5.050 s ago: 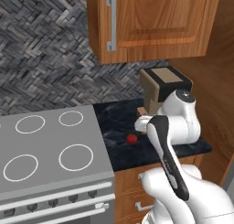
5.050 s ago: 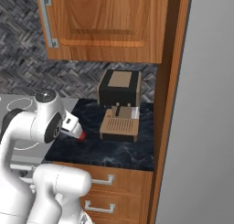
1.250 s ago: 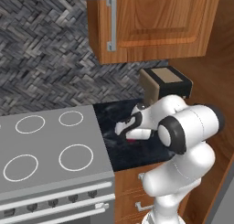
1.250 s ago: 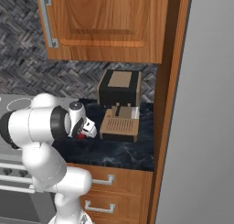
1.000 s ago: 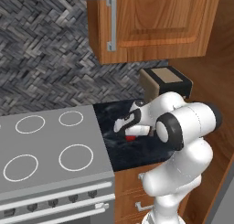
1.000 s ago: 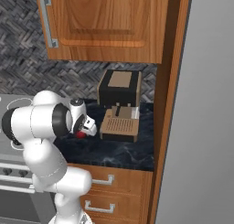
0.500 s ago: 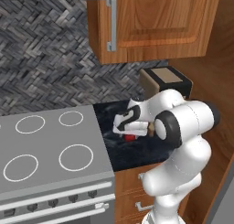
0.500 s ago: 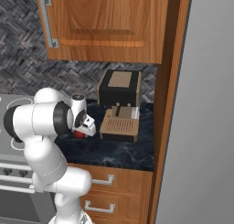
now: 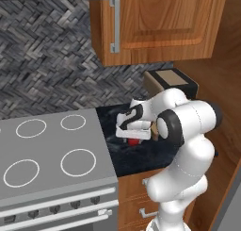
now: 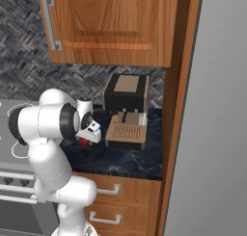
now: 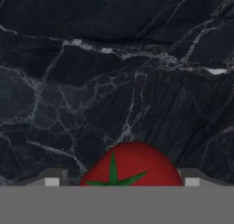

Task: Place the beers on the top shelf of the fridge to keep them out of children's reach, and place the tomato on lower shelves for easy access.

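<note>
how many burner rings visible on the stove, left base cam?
4. Back left, back right, front left, front right, all on the grey stove top. The frame cuts the stove at its left edge, so more may lie beyond.

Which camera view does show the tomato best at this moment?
The hand view: the tomato sits large and close on the dark counter, its green star plain, between the claw's tips. In the left base view and the right base view only a small red patch shows under the claw.
</note>
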Available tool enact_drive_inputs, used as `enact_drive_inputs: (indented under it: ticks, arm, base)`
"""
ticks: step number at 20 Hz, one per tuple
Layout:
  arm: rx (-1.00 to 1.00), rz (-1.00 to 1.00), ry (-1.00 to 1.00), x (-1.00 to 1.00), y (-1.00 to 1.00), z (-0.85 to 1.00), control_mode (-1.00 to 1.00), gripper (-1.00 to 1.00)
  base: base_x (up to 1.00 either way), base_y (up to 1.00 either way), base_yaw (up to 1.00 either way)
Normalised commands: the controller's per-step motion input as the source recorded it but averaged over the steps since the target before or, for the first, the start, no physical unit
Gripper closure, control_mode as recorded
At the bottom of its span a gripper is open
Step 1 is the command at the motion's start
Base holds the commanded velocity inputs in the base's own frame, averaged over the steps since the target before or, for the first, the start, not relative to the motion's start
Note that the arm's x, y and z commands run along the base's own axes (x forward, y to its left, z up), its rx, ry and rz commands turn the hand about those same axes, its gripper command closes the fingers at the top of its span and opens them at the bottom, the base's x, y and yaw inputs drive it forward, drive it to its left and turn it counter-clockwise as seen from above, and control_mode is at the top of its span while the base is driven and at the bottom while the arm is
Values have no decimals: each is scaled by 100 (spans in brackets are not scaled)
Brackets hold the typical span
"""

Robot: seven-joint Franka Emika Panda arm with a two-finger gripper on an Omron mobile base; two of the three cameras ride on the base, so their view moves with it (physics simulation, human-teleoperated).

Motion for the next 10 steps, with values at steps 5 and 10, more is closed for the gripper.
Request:
enact_drive_inputs:
  ticks: [5, 10]
  arm:
    - [0, 0, 8, -24, 0, -31, -100, 100]
    - [0, 0, -14, -34, 0, -1, -100, 100]
  base:
    - [0, 0, 0]
    - [0, 0, 0]
